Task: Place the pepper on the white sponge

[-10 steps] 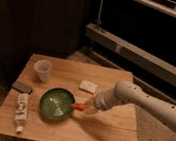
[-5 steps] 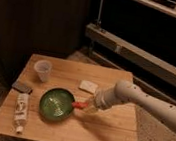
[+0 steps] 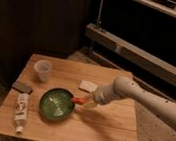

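Note:
The small red-orange pepper point(image 3: 78, 101) sits at the tip of my gripper point(image 3: 84, 103), just right of the green bowl point(image 3: 55, 103) and over the wooden table point(image 3: 101, 130). My white arm reaches in from the right. The white sponge point(image 3: 88, 86), a flat off-white pad, lies on the table just behind the gripper, a short way from the pepper.
A translucent plastic cup point(image 3: 42, 70) stands at the back left. A dark grey-brown pad point(image 3: 22, 87) lies at the left edge, with a white tube point(image 3: 21, 110) in front of it. Dark shelving runs behind the table.

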Robot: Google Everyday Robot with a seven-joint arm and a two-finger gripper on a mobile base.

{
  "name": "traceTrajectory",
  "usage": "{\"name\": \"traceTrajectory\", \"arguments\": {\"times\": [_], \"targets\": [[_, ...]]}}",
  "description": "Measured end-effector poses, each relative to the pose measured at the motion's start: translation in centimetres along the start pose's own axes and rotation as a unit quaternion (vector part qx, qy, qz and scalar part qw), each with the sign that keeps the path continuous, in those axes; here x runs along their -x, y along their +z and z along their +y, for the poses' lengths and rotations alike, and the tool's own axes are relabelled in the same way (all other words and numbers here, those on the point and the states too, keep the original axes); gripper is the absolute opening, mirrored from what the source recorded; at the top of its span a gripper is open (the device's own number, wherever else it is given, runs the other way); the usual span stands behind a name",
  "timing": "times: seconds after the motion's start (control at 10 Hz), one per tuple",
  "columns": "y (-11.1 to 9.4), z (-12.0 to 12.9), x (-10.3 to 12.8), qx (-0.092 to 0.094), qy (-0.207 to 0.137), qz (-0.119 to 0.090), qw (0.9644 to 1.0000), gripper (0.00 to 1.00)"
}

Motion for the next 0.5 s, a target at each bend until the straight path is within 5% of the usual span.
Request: {"name": "traceTrajectory", "arguments": {"times": [0.5], "targets": [[-0.2,-2.5,0.1,-0.013,0.011,-0.013,0.9998,0.17]]}}
